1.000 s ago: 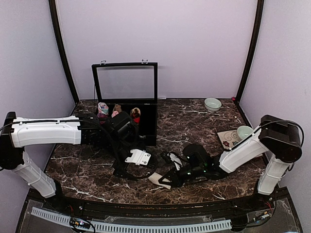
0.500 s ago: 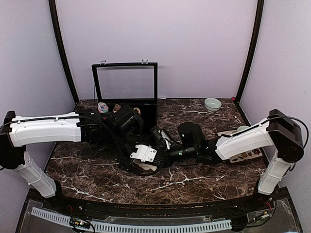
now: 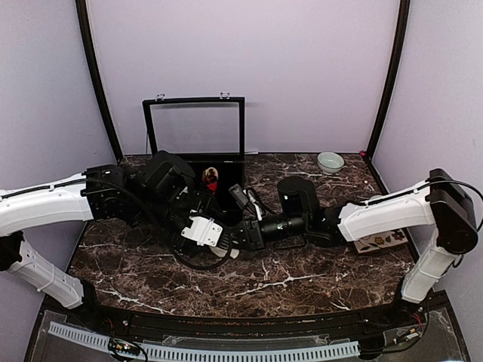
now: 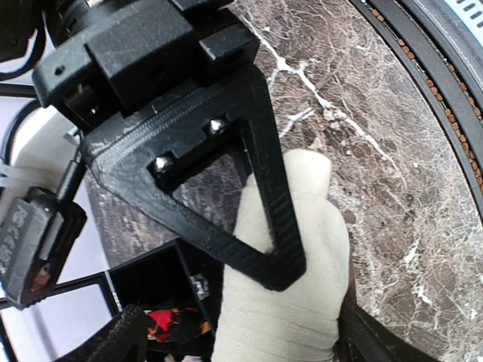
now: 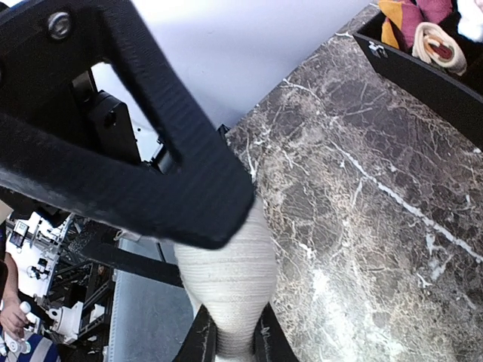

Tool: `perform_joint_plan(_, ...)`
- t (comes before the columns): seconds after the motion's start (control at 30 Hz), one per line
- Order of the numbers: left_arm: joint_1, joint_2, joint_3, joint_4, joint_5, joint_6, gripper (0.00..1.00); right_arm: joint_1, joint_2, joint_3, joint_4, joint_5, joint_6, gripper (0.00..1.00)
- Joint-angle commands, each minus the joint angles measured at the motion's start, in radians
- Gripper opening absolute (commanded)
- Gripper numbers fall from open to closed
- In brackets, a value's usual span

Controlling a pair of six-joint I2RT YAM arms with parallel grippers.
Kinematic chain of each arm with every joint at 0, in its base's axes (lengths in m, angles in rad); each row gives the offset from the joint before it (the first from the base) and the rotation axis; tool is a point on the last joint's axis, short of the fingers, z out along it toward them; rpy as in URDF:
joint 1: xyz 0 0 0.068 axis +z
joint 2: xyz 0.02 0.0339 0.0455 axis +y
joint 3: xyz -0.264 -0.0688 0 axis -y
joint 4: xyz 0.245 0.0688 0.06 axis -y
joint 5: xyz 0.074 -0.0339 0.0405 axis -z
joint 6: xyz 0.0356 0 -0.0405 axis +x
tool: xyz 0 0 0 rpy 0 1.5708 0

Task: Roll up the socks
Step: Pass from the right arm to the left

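A cream sock [image 4: 290,302] is bunched into a thick bundle well above the marble table. My right gripper [image 5: 230,343] is shut on its narrow ribbed end [image 5: 226,279]. One of its black fingers [image 4: 264,196] lies across the sock in the left wrist view. My left gripper [image 4: 249,339] is open, its jaws straddling the bundle with a gap on the left side. In the top view both grippers meet at mid-table, left [image 3: 215,237] and right [image 3: 240,232]. The black sock with red-orange argyle [image 4: 167,320] lies in the black box behind.
A black box [image 3: 230,200] with its lid raised stands at the back centre, with rolled sock bundles [image 5: 423,30] inside. A pale bowl [image 3: 330,161] sits at the back right. A patterned plate [image 3: 381,241] lies by the right arm.
My right gripper has carried the cream sock left from the front middle to the left gripper. The left arm has drawn back and left, and its jaws have narrowed a little.
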Motion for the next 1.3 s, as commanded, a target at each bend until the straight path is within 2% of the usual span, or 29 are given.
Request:
perform_joint_plan(0.0, -0.001, -0.028, -0.014, 0.017, -0.024, 0.061, 0.84, 0.013, -0.026, 0.066, -0.012, -0.017, 0.049, 0.0)
perform_joint_plan(0.1, -0.001, -0.017, 0.007, 0.009, -0.026, 0.05, 0.78, 0.028, -0.022, 0.111, -0.065, -0.002, 0.05, 0.0)
perform_joint_plan(0.2, -0.001, -0.016, 0.017, 0.004, -0.036, 0.065, 0.73, 0.036, -0.028, 0.119, -0.048, 0.005, 0.081, 0.0)
perform_joint_plan(0.37, -0.001, -0.039, -0.007, 0.034, -0.081, 0.102, 0.57, 0.042, -0.029, 0.125, -0.053, 0.004, 0.111, 0.0)
perform_joint_plan(0.47, -0.003, -0.072, -0.049, 0.138, -0.125, 0.133, 0.39, 0.042, -0.016, 0.132, -0.069, 0.003, 0.161, 0.0)
perform_joint_plan(0.5, -0.004, -0.084, -0.06, 0.18, -0.137, 0.143, 0.28, 0.042, -0.013, 0.136, -0.065, 0.006, 0.176, 0.0)
perform_joint_plan(0.53, -0.004, -0.091, -0.07, 0.2, -0.152, 0.153, 0.21, 0.042, -0.011, 0.139, -0.063, 0.008, 0.186, 0.0)
perform_joint_plan(0.6, -0.007, -0.097, -0.09, 0.233, -0.181, 0.184, 0.1, 0.042, -0.012, 0.145, -0.055, 0.013, 0.194, 0.0)
perform_joint_plan(0.67, -0.009, -0.105, -0.122, 0.285, -0.215, 0.212, 0.07, 0.043, -0.012, 0.153, -0.05, 0.013, 0.2, 0.0)
perform_joint_plan(0.8, -0.013, -0.13, -0.186, 0.406, -0.262, 0.281, 0.06, 0.043, -0.014, 0.151, -0.031, 0.006, 0.225, 0.0)
perform_joint_plan(0.87, -0.015, -0.133, -0.195, 0.43, -0.274, 0.289, 0.0, 0.042, -0.016, 0.152, -0.037, 0.005, 0.233, 0.02)
perform_joint_plan(0.97, -0.014, -0.115, -0.116, 0.297, -0.222, 0.2, 0.0, 0.042, -0.047, 0.152, -0.075, 0.052, 0.199, 0.19)
perform_joint_plan(1.1, 0.005, -0.064, 0.055, 0.012, -0.034, -0.06, 0.0, 0.039, -0.142, 0.163, -0.192, 0.178, 0.045, 0.29)
perform_joint_plan(1.23, 0.104, 0.028, 0.242, -0.225, 0.276, -0.301, 0.0, 0.041, -0.236, 0.171, -0.297, 0.318, -0.136, 0.4)
perform_joint_plan(1.27, 0.14, 0.062, 0.288, -0.307, 0.404, -0.349, 0.0, 0.039, -0.257, 0.168, -0.317, 0.351, -0.163, 0.44)
